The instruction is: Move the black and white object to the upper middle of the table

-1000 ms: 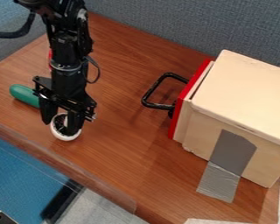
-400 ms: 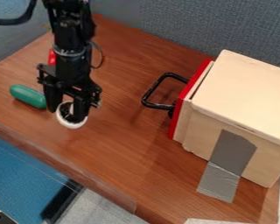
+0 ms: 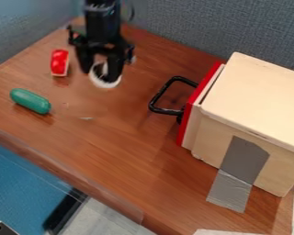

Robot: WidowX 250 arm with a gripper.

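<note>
The black gripper [image 3: 101, 73] hangs over the upper left part of the brown table [image 3: 137, 151], shut on the black and white object [image 3: 104, 84]. That object is small and round with a white rim and a dark inside. One finger reaches into it, and the gripper hides part of its top. It appears to be held above the tabletop.
A green oblong object [image 3: 30, 101] lies at the left, with a red and white piece [image 3: 59, 63] farther back. On the right stands a wooden box [image 3: 254, 101] with a red front [image 3: 198, 105] and a black handle [image 3: 165, 96] jutting left.
The gripper and the black and white object have moved together up and to the right in the view, away from the front edge. The red piece and the green object's end have come into sight.
</note>
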